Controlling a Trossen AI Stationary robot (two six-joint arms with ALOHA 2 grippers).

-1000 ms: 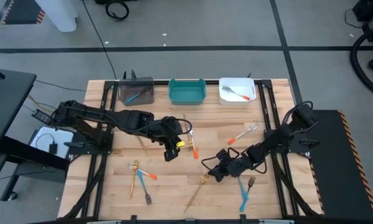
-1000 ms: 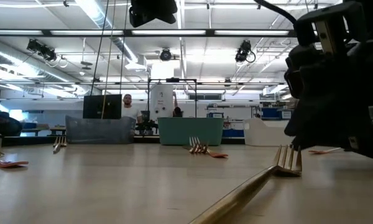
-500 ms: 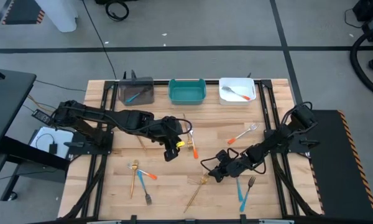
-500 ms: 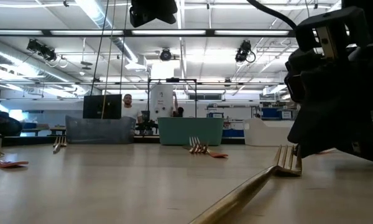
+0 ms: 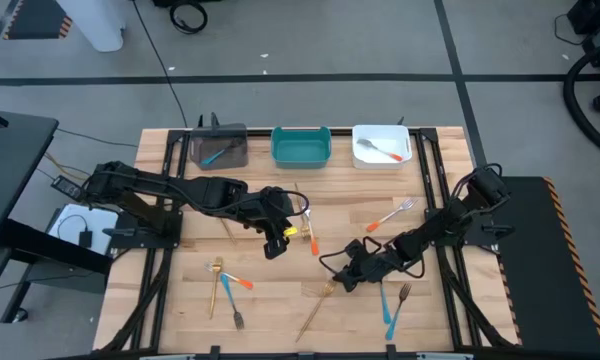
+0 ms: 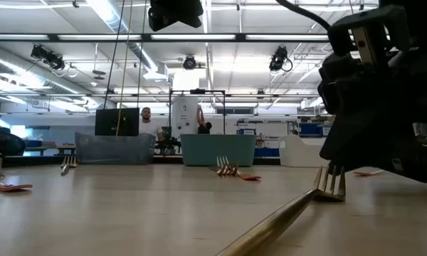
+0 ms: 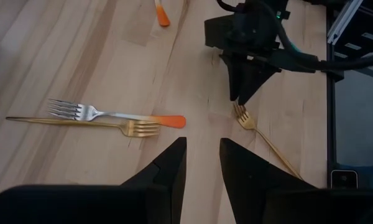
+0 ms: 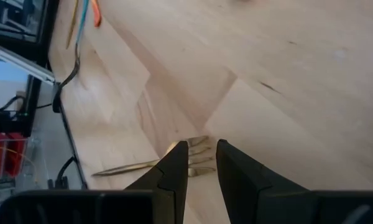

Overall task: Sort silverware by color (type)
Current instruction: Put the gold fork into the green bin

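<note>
Right gripper low over the tines of a gold fork near the table's front edge, fingers slightly spread, gripping nothing, left gripper hovering mid-table, fingers slightly parted, empty.

Bright, even light from the long ceiling strip lamps – soft shadows on the pale wooden table – its near edge blurred.

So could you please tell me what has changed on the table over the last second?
The right claw has edged left toward the tines of the gold fork, its fingers straddling them without gripping. A blue-handled piece under the right arm has shifted slightly left; the left claw, the other forks and the three bins stayed as they were.
</note>
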